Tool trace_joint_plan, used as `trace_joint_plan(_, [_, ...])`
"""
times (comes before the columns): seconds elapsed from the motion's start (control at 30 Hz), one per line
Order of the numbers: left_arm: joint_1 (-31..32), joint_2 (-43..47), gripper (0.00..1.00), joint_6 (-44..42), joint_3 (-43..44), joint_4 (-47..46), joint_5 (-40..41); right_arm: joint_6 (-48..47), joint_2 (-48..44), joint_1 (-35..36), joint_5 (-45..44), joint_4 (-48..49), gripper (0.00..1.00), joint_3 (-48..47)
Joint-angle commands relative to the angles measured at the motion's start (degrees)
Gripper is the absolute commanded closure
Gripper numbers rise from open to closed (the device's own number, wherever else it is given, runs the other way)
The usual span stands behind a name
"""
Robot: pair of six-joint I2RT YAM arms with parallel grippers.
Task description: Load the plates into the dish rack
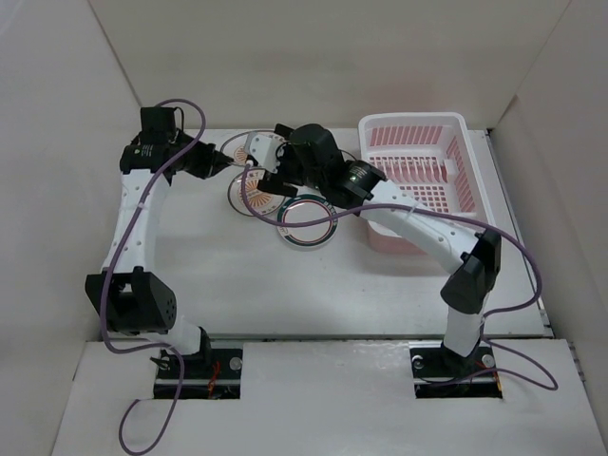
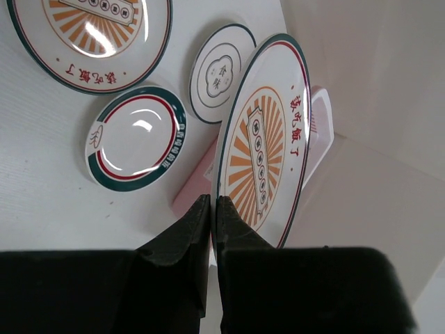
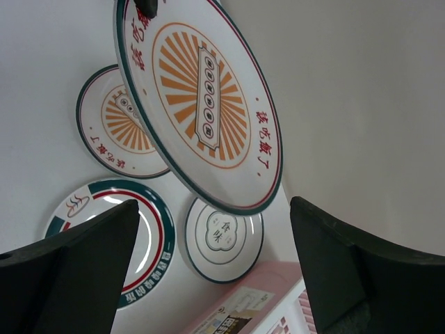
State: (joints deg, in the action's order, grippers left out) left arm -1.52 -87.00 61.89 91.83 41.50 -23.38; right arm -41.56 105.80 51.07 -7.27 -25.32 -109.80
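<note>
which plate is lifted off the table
The orange sunburst plate pinched at its rim by the left pincer, tilted on edge. The other sunburst plate, the green-banded plate and the flower plate lie flat.

I pinch a sunburst plate [image 2: 264, 139] tilted on edge, mid-frame. The second sunburst plate [image 2: 90, 35], green-banded plate [image 2: 135, 136] and flower plate [image 2: 219, 73] lie flat across the upper left. The pink rack [image 1: 414, 118] sits upper right in the top view.
</note>
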Motion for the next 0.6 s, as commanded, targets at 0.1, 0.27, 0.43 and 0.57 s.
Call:
trace_joint_plan(0.1, [3.1,4.9,1.00,1.4,0.7,-2.5,-1.9,0.9,1.0,0.4,0.9,4.8,0.08,-0.7])
trace_joint_plan(0.27, [3.9,7.3,1.00,1.9,-0.6,-3.8,-0.8,2.0,1.6,0.4,2.1,3.8,0.40,-1.4])
trace_joint_plan(0.43, [3.9,8.9,1.00,1.9,-1.5,-5.3,-0.8,2.0,1.6,1.0,1.6,4.8,0.84,0.0])
trace_joint_plan(0.57, [3.9,8.9,1.00,1.9,-1.5,-7.0,-0.8,2.5,1.0,1.5,1.6,4.8,1.00,1.1])
